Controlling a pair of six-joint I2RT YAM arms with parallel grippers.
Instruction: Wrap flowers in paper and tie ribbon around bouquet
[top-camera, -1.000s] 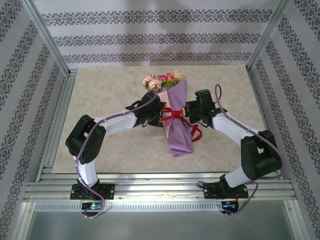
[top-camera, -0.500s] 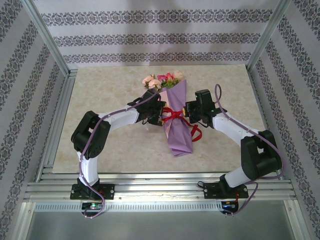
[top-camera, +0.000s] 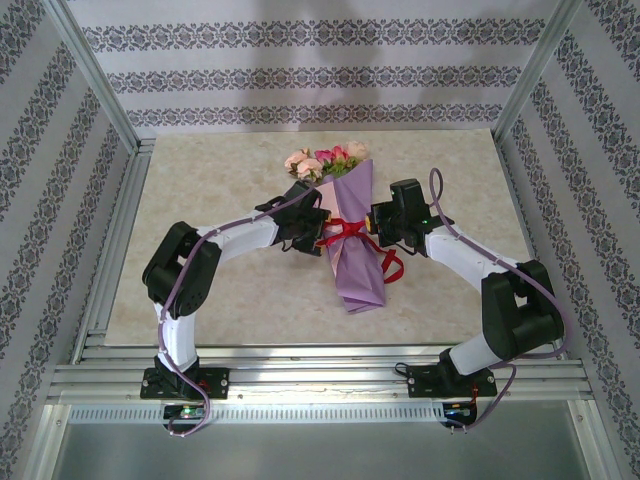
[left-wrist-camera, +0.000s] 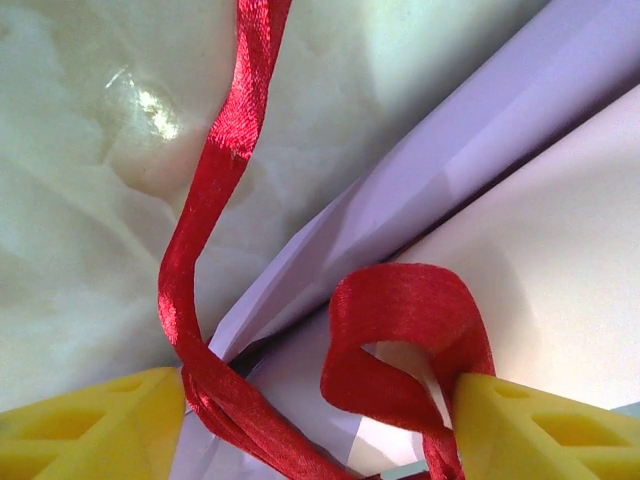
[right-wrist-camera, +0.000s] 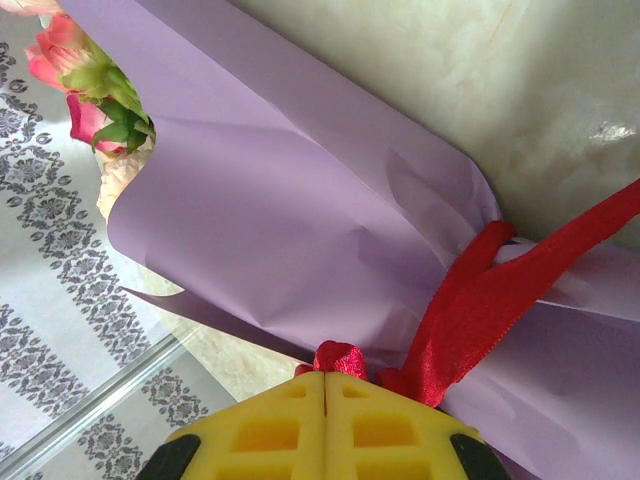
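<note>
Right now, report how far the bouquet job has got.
Done: the flowers lie wrapped in a cone of purple paper, and the red ribbon circles its waist. In hand: the right fingers are shut on the ribbon close against the paper, while the left fingers stand open around a loose loop and tail. Left: pulling the tie snug; it looks unfinished.

You see a pale marbled counter (top-camera: 200, 180); patterned striped walls (top-camera: 300, 75) stand behind and beside the counter, and ribbed metal rails (top-camera: 320, 375) run along its near edge.
</note>
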